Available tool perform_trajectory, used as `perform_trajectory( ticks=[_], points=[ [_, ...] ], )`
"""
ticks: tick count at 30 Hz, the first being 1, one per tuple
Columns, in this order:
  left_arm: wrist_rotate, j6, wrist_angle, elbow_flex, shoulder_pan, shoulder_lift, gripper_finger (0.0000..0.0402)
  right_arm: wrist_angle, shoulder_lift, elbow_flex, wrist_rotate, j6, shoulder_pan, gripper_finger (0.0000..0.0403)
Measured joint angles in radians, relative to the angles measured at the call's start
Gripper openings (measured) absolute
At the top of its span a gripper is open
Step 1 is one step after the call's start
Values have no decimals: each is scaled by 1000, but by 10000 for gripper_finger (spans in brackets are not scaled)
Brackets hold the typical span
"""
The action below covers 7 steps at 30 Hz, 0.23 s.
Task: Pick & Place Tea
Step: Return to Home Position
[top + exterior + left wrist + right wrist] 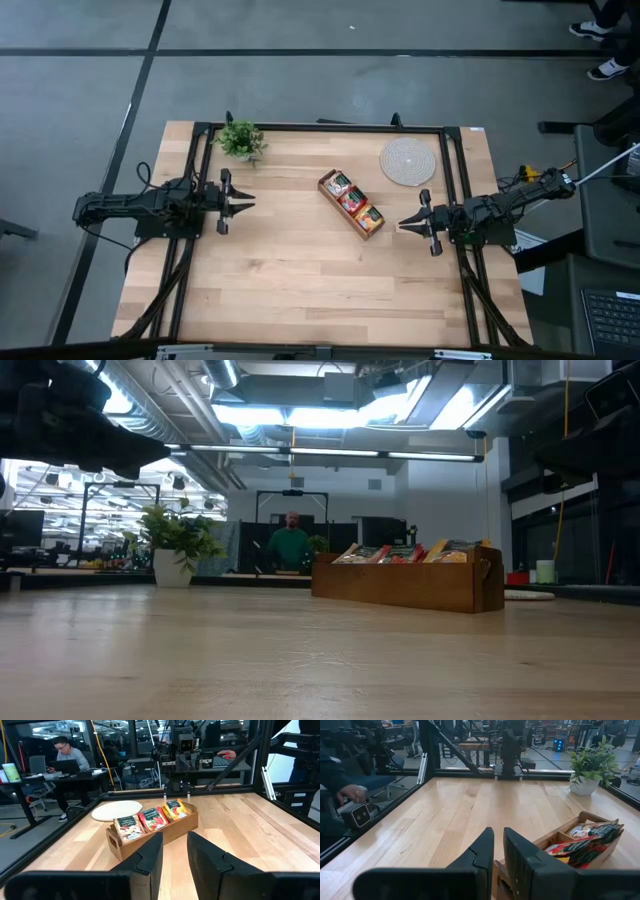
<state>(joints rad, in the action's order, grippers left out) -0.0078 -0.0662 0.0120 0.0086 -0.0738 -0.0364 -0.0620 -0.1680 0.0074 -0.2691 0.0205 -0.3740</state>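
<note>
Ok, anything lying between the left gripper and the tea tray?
No. In the high view, only bare table separates the left gripper from the wooden tray holding the tea sachets.
</note>
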Motion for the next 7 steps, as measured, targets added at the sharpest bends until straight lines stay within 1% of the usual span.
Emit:
perform_trajectory(
  ticks=[7],
  points=[
    [0,0,0,0,0,0,82,0,0,0,0,-2,0,45]
  ],
)
